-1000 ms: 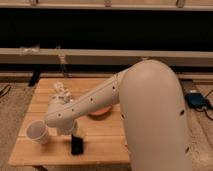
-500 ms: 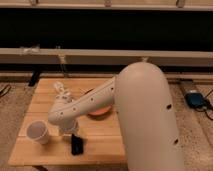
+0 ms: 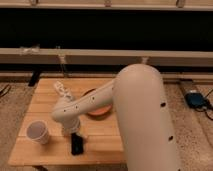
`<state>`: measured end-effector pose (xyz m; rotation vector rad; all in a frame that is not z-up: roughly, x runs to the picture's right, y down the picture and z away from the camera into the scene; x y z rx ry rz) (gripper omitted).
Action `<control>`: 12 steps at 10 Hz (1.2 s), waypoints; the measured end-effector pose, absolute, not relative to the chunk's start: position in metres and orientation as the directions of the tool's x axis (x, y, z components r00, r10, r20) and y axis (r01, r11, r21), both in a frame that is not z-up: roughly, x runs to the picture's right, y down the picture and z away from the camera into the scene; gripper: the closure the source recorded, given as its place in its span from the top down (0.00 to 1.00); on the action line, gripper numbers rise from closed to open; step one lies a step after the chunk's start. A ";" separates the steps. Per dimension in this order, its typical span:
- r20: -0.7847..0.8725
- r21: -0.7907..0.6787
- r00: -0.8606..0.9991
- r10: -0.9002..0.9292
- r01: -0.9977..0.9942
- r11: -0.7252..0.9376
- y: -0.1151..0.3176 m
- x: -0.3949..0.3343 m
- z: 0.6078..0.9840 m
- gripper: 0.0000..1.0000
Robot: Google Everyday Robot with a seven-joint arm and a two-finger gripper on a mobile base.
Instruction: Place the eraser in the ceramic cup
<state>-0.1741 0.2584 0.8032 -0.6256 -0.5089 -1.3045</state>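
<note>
The eraser is a small black block near the front edge of the wooden table, in the middle. The ceramic cup is white and tapered and stands upright at the front left, about a hand's width left of the eraser. My gripper hangs from the white wrist right above the eraser, at its top end. I cannot tell whether it touches or holds the eraser. My arm crosses the table from the right.
An orange bowl sits mid-table, partly hidden behind my arm. A pale small object lies at the back left. A dark wall and ledge run behind the table. A blue item lies on the carpet at right.
My arm's large upper part has moved only a little. The gripper stays over the eraser, which has barely moved. The cup has not moved.
</note>
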 end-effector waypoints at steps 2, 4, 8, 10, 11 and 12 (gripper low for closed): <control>0.668 -0.148 0.213 -0.713 0.977 0.153 0.258 -0.172 0.805 0.53; 0.672 -0.156 0.221 -0.707 0.975 0.156 0.259 -0.171 0.805 0.33; 0.672 -0.159 0.222 -0.706 0.975 0.155 0.256 -0.170 0.802 0.18; 0.663 -0.159 0.248 -0.706 0.969 0.191 0.243 -0.165 0.797 0.18; 0.655 -0.155 0.270 -0.706 0.962 0.224 0.228 -0.163 0.790 0.18; 0.649 -0.149 0.286 -0.705 0.957 0.250 0.217 -0.163 0.784 0.18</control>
